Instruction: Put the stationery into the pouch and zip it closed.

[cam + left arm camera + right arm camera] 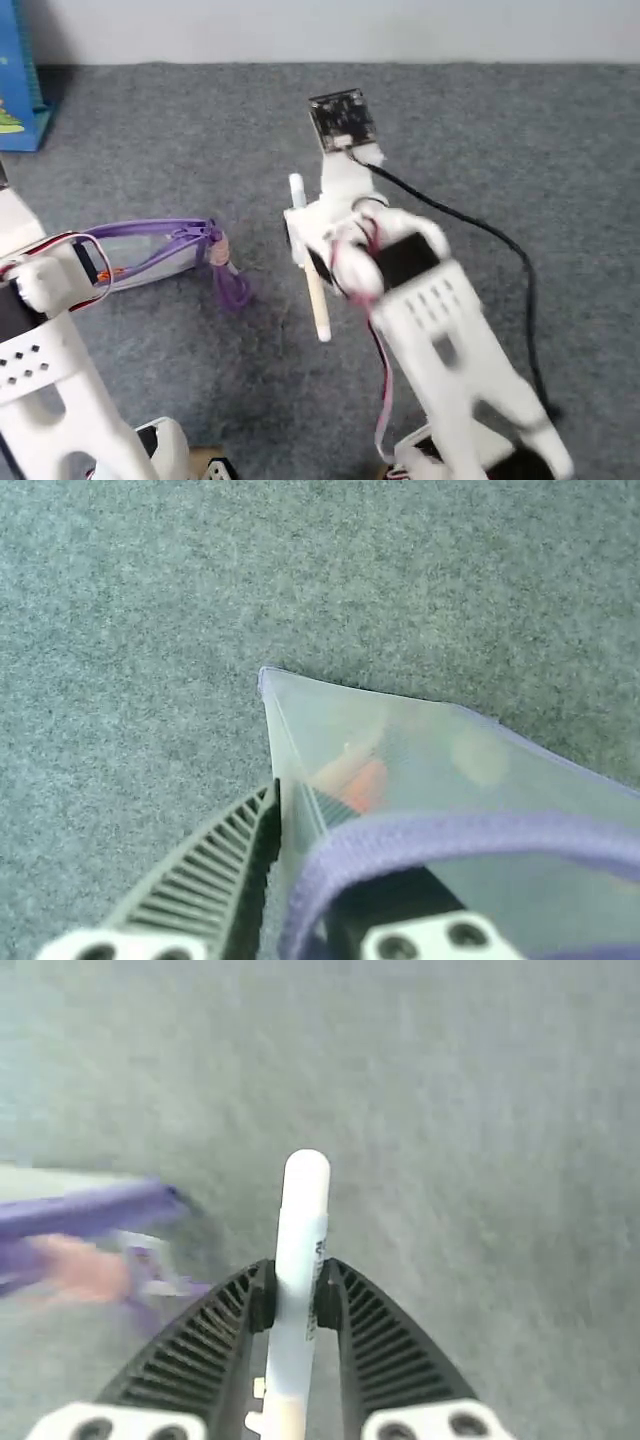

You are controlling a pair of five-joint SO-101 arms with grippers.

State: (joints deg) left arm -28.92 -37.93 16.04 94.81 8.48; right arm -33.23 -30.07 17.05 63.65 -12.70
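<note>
A clear pouch (150, 250) with purple zip trim is held up above the grey mat at the left, its purple strap (235, 285) trailing toward the middle. My left gripper (85, 270) is shut on the pouch's edge (300, 810); one finger (200, 890) is outside the wall and the other is behind it. Something orange (360, 780) shows inside the pouch. My right gripper (305, 255) is at the table's middle, right of the pouch, shut on a white marker (310, 270). The marker (300, 1240) sticks out past the fingertips (262, 1295), and the pouch's purple end (90, 1210) lies off to one side.
A blue box (15, 80) stands at the far left corner by the white wall. A black cable (500, 250) runs from the right arm's camera across the mat on the right. Grey mat (500, 130) stretches bare behind and to the right.
</note>
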